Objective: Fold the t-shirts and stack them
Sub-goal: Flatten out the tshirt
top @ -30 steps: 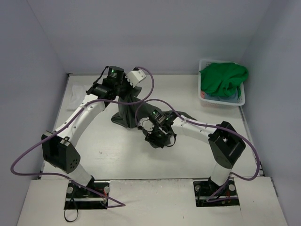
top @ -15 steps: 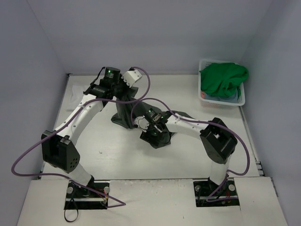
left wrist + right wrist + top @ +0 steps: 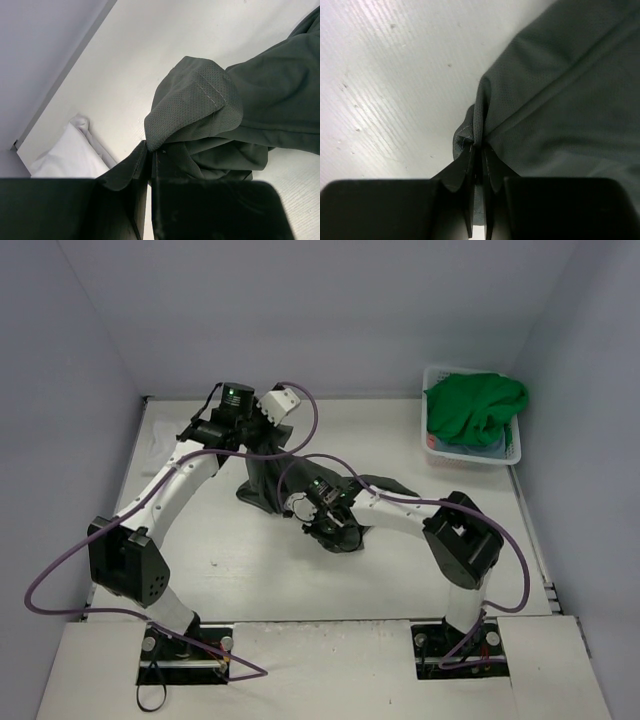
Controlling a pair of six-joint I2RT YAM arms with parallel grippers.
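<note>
- Your right gripper point(image 3: 477, 146) is pinched on the dark grey shirt's point(image 3: 560, 90) near edge, down at the table point(image 3: 380, 75).
- Your left gripper point(image 3: 149, 151) clamps a far hem, raised; the shirt runs between them, far-left to near-right.

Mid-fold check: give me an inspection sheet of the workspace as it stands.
Surface: white table, a few small marks.
Job's things: dark grey shirt bunched mid-table; white shirt by the left wall; green shirt heaped in the basket.
Clutter: white basket, far right corner.
Grippers: left gripper shut on the dark grey shirt; right gripper shut on its edge.
Cables: purple cables loop off both arms.
Surroundings: plain walls on three sides.
</note>
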